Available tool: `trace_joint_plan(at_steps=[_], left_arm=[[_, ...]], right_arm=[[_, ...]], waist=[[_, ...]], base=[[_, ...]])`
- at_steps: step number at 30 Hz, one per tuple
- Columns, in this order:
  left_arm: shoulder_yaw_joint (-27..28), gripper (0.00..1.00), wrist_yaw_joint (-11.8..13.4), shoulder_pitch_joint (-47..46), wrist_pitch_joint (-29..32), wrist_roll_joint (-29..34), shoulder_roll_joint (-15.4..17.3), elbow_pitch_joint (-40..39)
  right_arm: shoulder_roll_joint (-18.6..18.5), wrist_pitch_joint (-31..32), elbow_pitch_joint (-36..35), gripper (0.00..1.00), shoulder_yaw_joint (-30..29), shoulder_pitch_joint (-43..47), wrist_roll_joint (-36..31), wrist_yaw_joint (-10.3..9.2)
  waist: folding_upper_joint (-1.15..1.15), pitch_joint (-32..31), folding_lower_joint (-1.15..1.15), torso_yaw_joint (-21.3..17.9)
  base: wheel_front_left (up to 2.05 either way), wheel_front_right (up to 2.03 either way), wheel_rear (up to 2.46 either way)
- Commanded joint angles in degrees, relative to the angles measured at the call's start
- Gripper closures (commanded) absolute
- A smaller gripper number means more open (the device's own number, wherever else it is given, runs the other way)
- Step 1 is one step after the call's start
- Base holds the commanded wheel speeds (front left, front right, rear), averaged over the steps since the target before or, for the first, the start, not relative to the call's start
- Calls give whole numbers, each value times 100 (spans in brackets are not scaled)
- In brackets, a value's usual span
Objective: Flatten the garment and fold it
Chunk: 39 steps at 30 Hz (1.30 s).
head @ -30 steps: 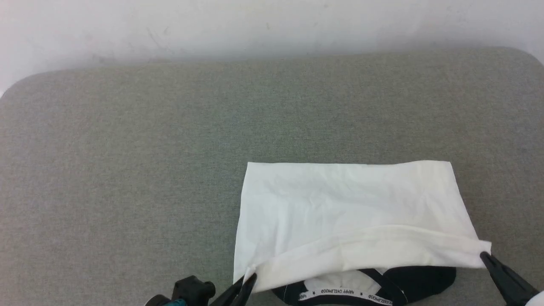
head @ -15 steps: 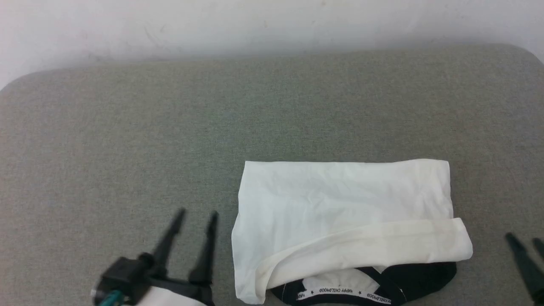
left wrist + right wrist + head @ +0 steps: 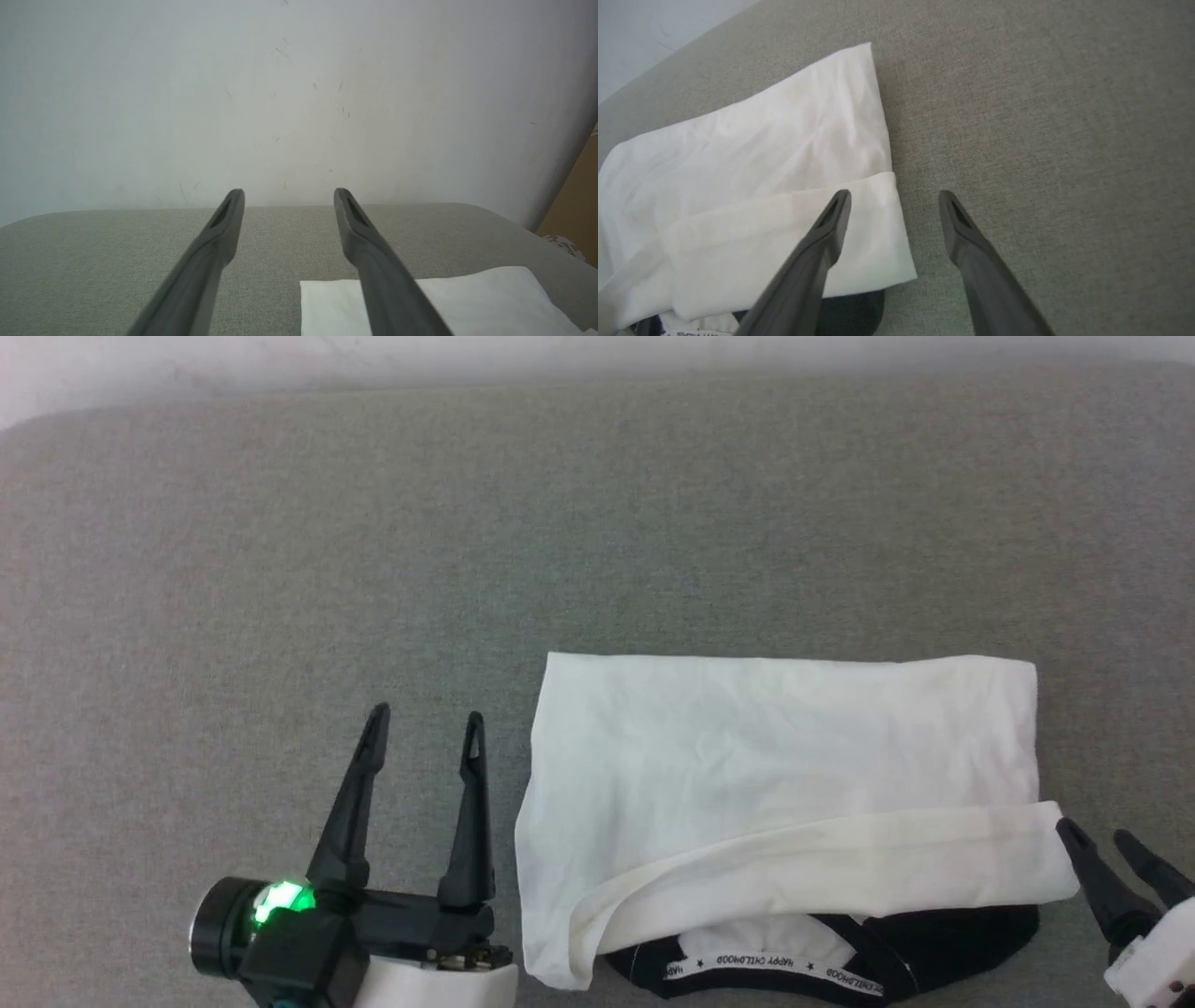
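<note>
Folded garment (image 3: pixel 775 756) on the grey table (image 3: pixel 280 569), both hands empty
Head view: garment right of centre, black collar nearest; left hand (image 3: pixel 427 714) spread just beside its left edge, right hand (image 3: pixel 1094 833) spread at its right corner. Left wrist view: garment lower right. Right wrist view: one finger (image 3: pixel 831 224) overlaps the folded hem

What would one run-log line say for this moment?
shirt: folded, on grey pad | left pincer: open, beside shirt | right pincer: open, at shirt's edge
</note>
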Motion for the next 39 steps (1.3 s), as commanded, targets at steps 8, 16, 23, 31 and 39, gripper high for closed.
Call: trace_joint_plan(at_steps=[8, 16, 23, 31, 39], left_arm=[[-114, 0, -82, -219, -26, 176, -197, 88], [-123, 0, -216, -277, -27, 145, -291, 229], [-136, 0, -361, -300, -27, 46, -350, 412], [75, 0, -417, -144, -27, -74, -325, 460], [202, 0, -481, 23, -27, -154, -294, 466]], right_arm=[[-393, 199, 577, 0, 638, -347, 215, -5], [-633, 342, 829, 0, 1136, -499, 483, -5], [-541, 200, 1256, 100, 1363, -763, 512, -5], [-486, -309, 1607, 100, 743, -954, 358, -5], [-901, -398, 1886, 100, -414, -885, -14, -5]], waist=[[0, 413, -1, 275], [0, 445, -1, 367], [0, 293, -1, 435], [0, -89, -1, 327], [0, -307, -1, 126]], base=[[0, 0, 0], [0, 0, 0], [0, 0, 0], [0, 0, 0], [0, 0, 0]])
